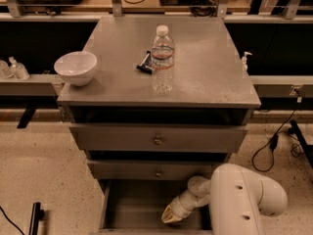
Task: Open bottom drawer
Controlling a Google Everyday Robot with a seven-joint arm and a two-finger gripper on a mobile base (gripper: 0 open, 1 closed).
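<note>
Bottom drawer [134,204] pulled out, lower centre of frame, grey interior showing. End effector [171,215] inside it, right of centre, angled twd lower left; wide/narrow can't tell. Water btl [162,60], bowl [76,67] on bench [210,67].

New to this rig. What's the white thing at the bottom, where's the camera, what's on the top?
The white thing is the robot's single arm, mounted on a mobile base. The gripper at its end is down inside the bottom drawer, which is pulled out and shows a plain grey interior. No held object is visible.

There is only one camera. It looks down at the front of a grey cabinet from above. Where it is mounted is not known.

On the cabinet top there is a white bowl at the left edge, a clear water bottle standing upright near the middle, and a small dark object just left of the bottle. The two upper drawers are slightly open.
</note>
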